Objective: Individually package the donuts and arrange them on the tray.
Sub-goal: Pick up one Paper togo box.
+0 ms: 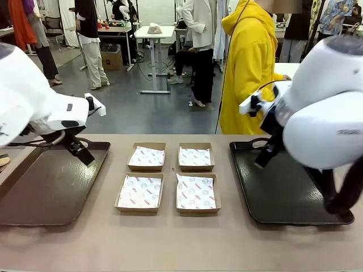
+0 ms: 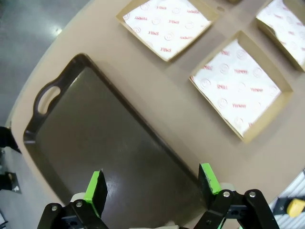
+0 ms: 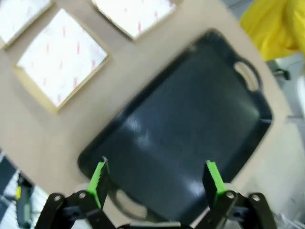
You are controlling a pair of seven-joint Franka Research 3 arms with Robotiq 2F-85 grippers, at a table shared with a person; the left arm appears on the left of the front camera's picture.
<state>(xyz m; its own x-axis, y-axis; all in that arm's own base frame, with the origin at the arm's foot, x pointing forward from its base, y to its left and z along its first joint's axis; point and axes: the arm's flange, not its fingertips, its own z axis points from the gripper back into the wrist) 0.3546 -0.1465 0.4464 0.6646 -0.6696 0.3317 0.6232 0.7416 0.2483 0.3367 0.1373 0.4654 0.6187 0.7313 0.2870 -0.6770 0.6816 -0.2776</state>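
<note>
Brown cardboard makes four shallow square boxes (image 1: pixel 140 192), set in two rows of two in the middle of the smooth tan table (image 1: pixel 170 243). Each box is lined with one sheet of white paper (image 2: pixel 236 88) with little grey circles and red words on it; I can read "SMILE" and "YUMMY". Two big flat trays lie on the table, one on each side of the boxes. The left tray (image 1: pixel 51 187) looks dark brown and the right tray (image 1: pixel 283 192) looks black. Both are smooth and a bit shiny, with round corners, a low rim and a handle hole at the end. The left gripper (image 2: pixel 151 171) hangs over the left tray with its two black fingers spread wide and nothing between its green pads (image 2: pixel 94 191). The right gripper (image 3: pixel 155 164) hangs over the right tray, spread wide too, with nothing in it. One person in a bright yellow hooded top (image 1: pixel 249 62) stands at the far side of the table. I cannot tell where the donuts are.
</note>
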